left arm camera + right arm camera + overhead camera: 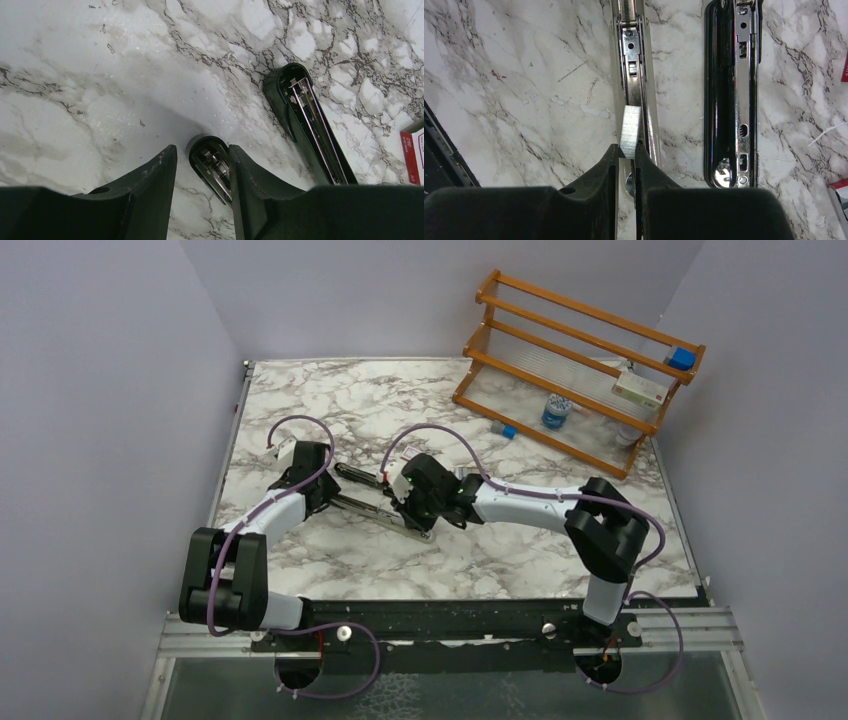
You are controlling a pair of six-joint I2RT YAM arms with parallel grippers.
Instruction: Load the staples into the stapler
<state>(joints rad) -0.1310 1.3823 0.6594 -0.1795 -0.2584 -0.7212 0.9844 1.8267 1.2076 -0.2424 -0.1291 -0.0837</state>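
Observation:
A grey stapler and a black one lie swung open flat on the marble between my two grippers. In the left wrist view, the rounded end of one stapler sits between my left gripper's [202,150] spread fingers. It rests against the right finger, with marble showing between it and the left finger. The other stapler [310,125] lies to the right. My right gripper [626,150] is shut on a silver-grey strip of staples [629,131], held over the silver channel [633,60]. The black stapler [730,95] lies alongside. The red staples box [413,156] shows at the frame edge.
A wooden rack [580,370] stands at the back right, holding a blue-capped bottle [556,412], a white box [640,390] and a blue cube [683,358]. A small blue item [508,430] lies in front of it. Grey walls close in the table on both sides.

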